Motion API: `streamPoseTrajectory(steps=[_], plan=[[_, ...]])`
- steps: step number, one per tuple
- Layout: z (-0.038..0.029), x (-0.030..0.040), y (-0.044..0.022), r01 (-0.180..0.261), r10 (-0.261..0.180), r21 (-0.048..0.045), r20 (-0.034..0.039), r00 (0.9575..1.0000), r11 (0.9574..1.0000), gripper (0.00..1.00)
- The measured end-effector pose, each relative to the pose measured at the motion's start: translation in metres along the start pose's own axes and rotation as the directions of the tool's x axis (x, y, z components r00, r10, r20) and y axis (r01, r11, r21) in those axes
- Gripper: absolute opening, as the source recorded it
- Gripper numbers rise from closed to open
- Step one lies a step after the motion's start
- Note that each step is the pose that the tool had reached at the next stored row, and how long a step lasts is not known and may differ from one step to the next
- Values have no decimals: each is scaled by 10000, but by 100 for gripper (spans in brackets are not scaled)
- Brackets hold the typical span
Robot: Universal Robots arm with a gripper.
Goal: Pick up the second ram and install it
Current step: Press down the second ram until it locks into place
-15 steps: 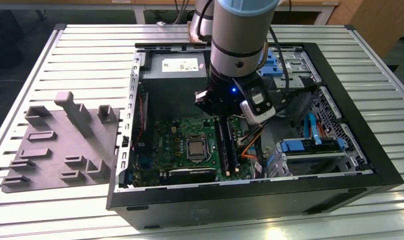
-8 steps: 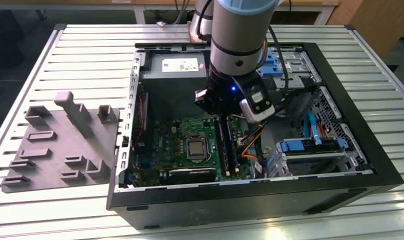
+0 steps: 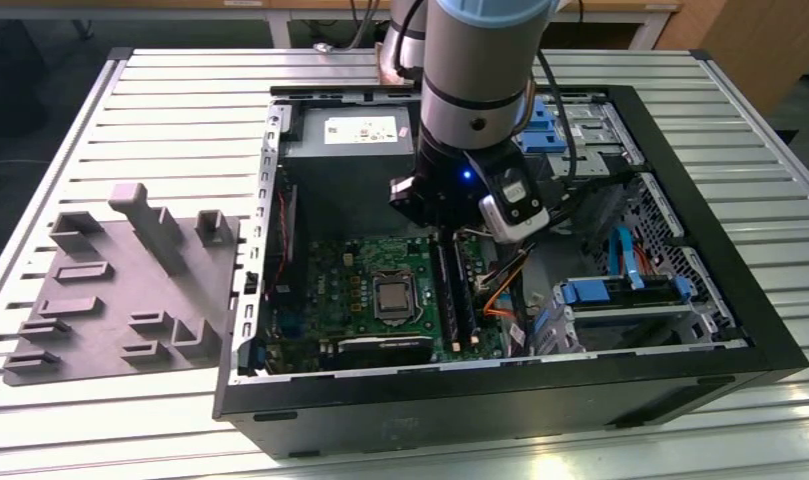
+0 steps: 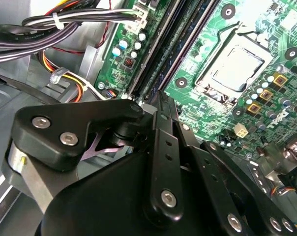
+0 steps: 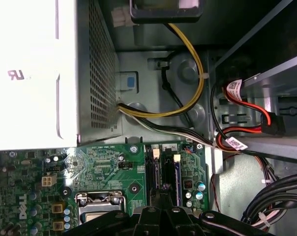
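Observation:
My gripper (image 3: 454,238) hangs inside the open computer case, low over the far end of the memory slots on the green motherboard (image 3: 364,262). Its fingers are drawn together with no gap, as both wrist views (image 4: 159,104) (image 5: 162,210) show. Long dark sticks stand in the slots beside the processor socket (image 4: 234,66). The one running out from under my fingertips I take as the second ram (image 3: 459,295) (image 4: 177,51). Whether the fingertips touch it is hidden by the gripper's own links.
The black case wall (image 3: 511,385) surrounds the board. The power supply (image 3: 351,130) sits at the far end. Cable bundles (image 4: 65,24) and orange wires (image 3: 500,300) lie close beside the slots, and blue drive bays (image 3: 604,292) lie further off. A grey fixture with upright blocks (image 3: 124,285) sits on the slatted table at the exterior view's left.

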State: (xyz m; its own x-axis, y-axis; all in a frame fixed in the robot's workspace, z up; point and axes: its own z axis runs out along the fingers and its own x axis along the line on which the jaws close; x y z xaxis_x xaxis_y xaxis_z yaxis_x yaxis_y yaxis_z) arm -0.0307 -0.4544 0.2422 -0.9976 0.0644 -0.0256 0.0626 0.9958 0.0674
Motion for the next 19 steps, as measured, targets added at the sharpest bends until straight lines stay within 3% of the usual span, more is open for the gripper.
streamPoseTrajectory(steps=[19], plan=[[4, 3, 51, 0, 0, 0, 0, 10000, 10000, 11]])
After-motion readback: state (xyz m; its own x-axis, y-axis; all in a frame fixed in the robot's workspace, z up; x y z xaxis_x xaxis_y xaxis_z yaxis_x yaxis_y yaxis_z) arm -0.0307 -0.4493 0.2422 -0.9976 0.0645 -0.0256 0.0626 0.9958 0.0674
